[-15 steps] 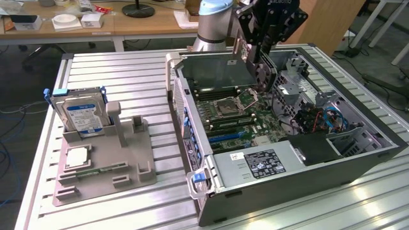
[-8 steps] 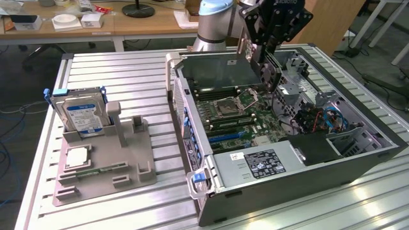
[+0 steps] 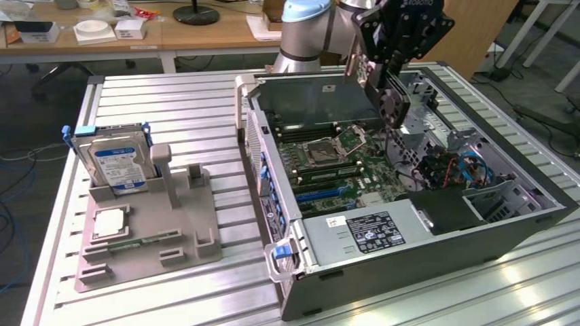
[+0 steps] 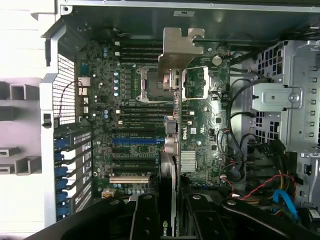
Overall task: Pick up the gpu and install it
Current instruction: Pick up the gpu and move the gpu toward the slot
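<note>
Gripper was clamped on the gpu. Card was held on edge in the upper right of the exterior view, above the open computer case. Pickup done. Card hung clear of the motherboard, not yet seated in a slot.

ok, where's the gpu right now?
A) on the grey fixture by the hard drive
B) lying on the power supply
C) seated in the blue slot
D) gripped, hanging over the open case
D: the gripper is clamped on the gpu, which hangs above the motherboard and is not in any slot.
</note>
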`<state>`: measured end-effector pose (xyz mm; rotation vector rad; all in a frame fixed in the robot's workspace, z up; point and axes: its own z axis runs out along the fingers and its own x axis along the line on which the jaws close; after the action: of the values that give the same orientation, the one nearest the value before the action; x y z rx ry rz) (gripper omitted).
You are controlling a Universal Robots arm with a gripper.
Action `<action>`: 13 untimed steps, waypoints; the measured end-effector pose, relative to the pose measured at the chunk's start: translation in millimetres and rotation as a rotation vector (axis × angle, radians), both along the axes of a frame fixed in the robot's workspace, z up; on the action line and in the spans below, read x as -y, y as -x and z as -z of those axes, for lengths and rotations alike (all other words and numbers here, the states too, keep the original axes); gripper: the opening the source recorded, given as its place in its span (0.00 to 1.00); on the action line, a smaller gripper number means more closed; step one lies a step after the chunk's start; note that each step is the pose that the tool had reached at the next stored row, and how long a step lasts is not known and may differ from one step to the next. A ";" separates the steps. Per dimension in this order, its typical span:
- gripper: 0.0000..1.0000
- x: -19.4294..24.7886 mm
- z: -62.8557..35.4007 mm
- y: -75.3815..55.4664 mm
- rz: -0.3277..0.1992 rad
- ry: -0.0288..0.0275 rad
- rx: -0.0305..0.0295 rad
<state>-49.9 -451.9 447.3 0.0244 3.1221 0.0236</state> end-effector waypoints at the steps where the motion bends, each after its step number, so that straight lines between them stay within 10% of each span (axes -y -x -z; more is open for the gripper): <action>1: 0.26 0.0 0.0 -2.2 0.000 -0.0001 0.0000; 13: 0.26 0.0 0.1 -24.1 0.000 0.0000 0.0000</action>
<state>-25.7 -452.0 447.2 0.0243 3.1221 0.0235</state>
